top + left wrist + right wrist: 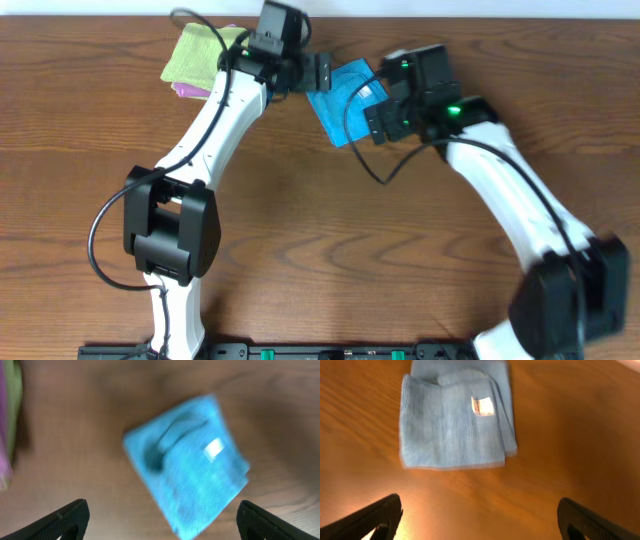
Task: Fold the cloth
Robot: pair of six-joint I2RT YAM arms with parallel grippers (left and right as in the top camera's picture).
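The folded blue cloth (452,430) lies flat on the counter (560,435), white tag (482,406) up. Left fingers (70,520) and right fingers (377,517) gape wide, empty, clear of it: folding looks finished.

Wooden table (330,240) with the cloth (345,110), folded, plus green cloth (200,52) seemingly atop pink cloth (184,91).

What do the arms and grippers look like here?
Both the left arm and right arm have white links with black joint housings. Loose black cables run alongside. Green lights glow on the right wrist. The left gripper and right gripper have black fingers.
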